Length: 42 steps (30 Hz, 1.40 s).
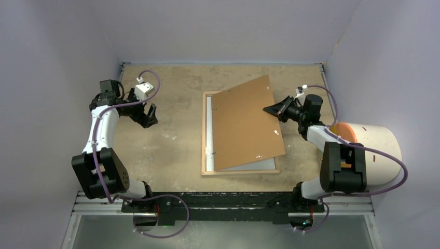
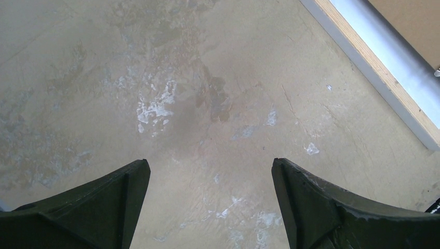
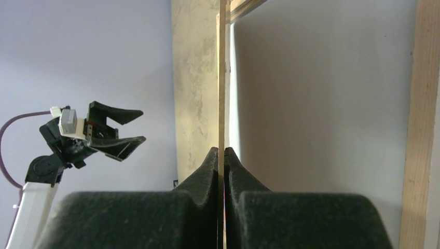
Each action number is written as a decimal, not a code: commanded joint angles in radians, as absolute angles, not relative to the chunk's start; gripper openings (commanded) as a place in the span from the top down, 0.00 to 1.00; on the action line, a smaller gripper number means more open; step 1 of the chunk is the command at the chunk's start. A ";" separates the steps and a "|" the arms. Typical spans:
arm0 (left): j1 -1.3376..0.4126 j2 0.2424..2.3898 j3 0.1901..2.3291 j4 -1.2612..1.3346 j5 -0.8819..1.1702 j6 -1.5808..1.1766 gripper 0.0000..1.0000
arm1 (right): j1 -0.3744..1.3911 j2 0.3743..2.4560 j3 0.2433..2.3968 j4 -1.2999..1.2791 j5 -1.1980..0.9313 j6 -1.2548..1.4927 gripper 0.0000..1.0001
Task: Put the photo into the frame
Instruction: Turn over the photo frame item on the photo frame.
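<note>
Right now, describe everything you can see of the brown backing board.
The backing board is a plain brown rectangular sheet, very thin, matte, looking like hardboard, bare apart from a few small pale specks. It lies skewed over the frame, covering most of the opening, its far corner jutting past the far rail. The right gripper is shut on its right edge; the wrist view shows the sheet edge-on between the fingers. That side looks well raised.

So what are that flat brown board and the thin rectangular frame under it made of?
The flat brown board looks like pressed fibreboard or stiff card: uniform matte brown, very thin edge-on. The thin rectangular frame seems bare light wood, judging by its pale tan matte rails.
</note>
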<state>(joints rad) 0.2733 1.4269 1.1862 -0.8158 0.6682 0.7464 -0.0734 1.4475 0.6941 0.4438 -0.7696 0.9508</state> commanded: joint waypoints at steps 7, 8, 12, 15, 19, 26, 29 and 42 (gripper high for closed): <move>0.268 1.417 1.172 -0.811 0.681 0.787 0.06 | -0.012 1.496 0.680 0.643 -0.758 1.042 1.00; 0.269 1.417 1.171 -0.811 0.680 0.788 0.06 | -0.008 1.499 0.677 0.648 -0.756 1.042 1.00; 0.268 1.419 1.164 -0.813 0.675 0.796 0.06 | -0.008 1.508 0.653 0.689 -0.731 1.065 1.00; 0.269 1.421 1.160 -0.813 0.672 0.802 0.06 | 0.022 1.508 0.640 0.700 -0.706 1.068 1.00; 0.269 1.425 1.154 -0.813 0.670 0.804 0.06 | 0.031 1.508 0.619 0.724 -0.669 1.078 1.00; 0.269 1.430 1.146 -0.815 0.669 0.808 0.05 | 0.029 1.513 0.604 0.740 -0.628 1.064 1.00; 0.268 1.431 1.146 -0.816 0.671 0.809 0.05 | 0.031 1.522 0.593 0.752 -0.617 1.058 1.00; 0.268 1.446 1.133 -0.818 0.681 0.807 0.02 | 0.184 1.560 0.522 0.797 -0.498 1.039 1.00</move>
